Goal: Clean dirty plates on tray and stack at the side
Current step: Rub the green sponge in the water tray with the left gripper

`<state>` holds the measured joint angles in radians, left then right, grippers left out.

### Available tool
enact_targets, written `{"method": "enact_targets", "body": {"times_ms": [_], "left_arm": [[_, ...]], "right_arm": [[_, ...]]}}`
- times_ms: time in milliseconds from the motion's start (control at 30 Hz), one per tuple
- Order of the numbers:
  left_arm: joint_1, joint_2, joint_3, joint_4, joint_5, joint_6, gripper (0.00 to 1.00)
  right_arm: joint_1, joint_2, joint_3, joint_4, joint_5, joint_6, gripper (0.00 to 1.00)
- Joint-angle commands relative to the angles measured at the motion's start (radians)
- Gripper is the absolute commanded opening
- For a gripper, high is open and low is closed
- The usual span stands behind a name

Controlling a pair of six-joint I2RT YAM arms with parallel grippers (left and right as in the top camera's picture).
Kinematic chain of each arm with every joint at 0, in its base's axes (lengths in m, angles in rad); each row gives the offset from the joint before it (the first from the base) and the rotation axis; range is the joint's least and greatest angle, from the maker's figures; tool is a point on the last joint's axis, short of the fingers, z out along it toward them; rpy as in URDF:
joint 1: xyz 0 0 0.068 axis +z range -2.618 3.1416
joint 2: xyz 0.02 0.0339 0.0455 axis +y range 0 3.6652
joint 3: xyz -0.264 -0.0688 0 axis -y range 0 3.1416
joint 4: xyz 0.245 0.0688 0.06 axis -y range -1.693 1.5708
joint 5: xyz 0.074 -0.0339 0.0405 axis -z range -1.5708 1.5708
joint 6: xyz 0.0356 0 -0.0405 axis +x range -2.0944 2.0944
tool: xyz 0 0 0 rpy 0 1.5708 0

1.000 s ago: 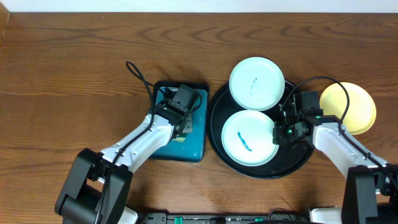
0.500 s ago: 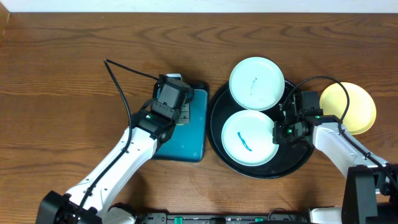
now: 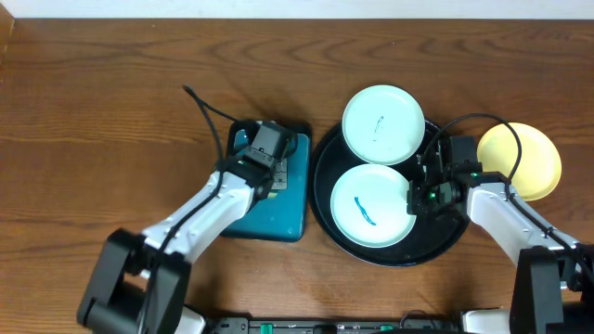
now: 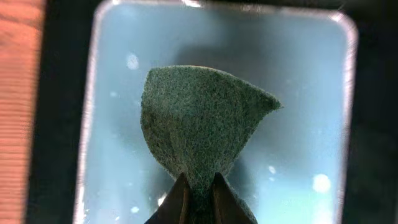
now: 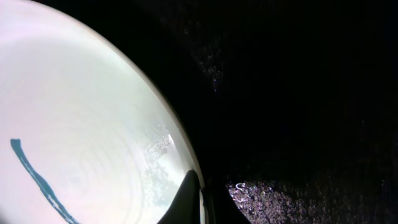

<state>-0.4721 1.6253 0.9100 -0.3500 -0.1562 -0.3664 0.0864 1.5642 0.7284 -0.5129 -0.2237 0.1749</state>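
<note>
Two pale mint-white plates lie in the round black tray [image 3: 444, 243]: the far one [image 3: 383, 112] has a faint mark, and the near one [image 3: 372, 205] carries a blue-green smear [image 5: 37, 180]. A pale yellow plate [image 3: 520, 160] rests on the table to the right of the tray. My right gripper [image 5: 200, 194] is shut on the near plate's right rim [image 5: 177, 134]. My left gripper [image 4: 199, 186] is shut on a green scouring pad [image 4: 202, 121] and hangs over the teal tray [image 3: 278, 218].
The teal tray's wet floor [image 4: 298, 93] fills the left wrist view, with its black rim [image 4: 62, 112] at the sides. A black cable [image 3: 209, 109] loops over the wood behind the left arm. Bare wooden table [image 3: 102, 121] lies to the left.
The left arm swung up and out to the left half a second ago and has come back, its gripper staying over the teal tray. The right arm and the plates have not moved.
</note>
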Motion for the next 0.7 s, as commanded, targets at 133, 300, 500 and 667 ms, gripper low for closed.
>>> {"method": "enact_targets", "body": {"times_ms": [133, 300, 500, 667], "left_arm": [[0.005, 0.103, -0.012, 0.077, 0.127, -0.013, 0.07], [0.010, 0.114, -0.013, 0.090, 0.150, -0.013, 0.07], [0.037, 0.114, -0.028, 0.088, 0.158, -0.013, 0.07], [0.064, 0.106, -0.029, 0.075, 0.158, -0.012, 0.08]], "right_arm": [[0.011, 0.046, -0.006, 0.014, 0.040, 0.011, 0.01], [0.011, 0.046, -0.006, 0.014, 0.040, 0.011, 0.01], [0.011, 0.046, -0.006, 0.014, 0.040, 0.011, 0.01], [0.011, 0.046, -0.006, 0.013, 0.040, 0.011, 0.01]]}}
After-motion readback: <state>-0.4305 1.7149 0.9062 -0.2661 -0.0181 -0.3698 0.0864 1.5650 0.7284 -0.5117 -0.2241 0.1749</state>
